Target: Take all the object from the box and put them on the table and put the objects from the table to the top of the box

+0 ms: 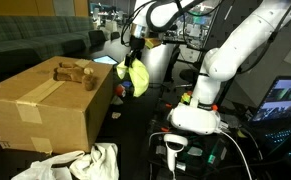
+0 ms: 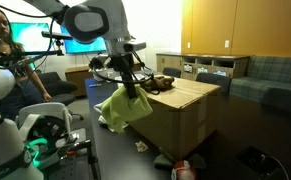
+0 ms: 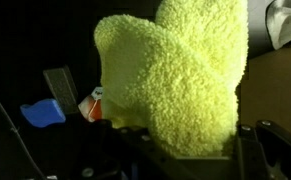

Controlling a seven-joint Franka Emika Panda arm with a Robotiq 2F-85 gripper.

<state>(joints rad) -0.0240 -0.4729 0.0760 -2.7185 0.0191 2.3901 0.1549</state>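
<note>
Yellow cloth hangs straight down from the fingers, which are pinched tight on its upper edge. It is in the air, clear of the desk beneath them and just beside the wall of the cardboard box. Gripped at one edge only, the soft fabric drapes under its own weight. Its long axis therefore runs vertical, top at the fingers and loose corners pointing at the desk. In the wrist view its fleecy bulk fills the frame directly ahead of the fingers. Held this high outside the box, it is still being carried. A brown object lies on the box top, to one side of the fingers and slightly lower. A white cloth lies crumpled well below.
</note>
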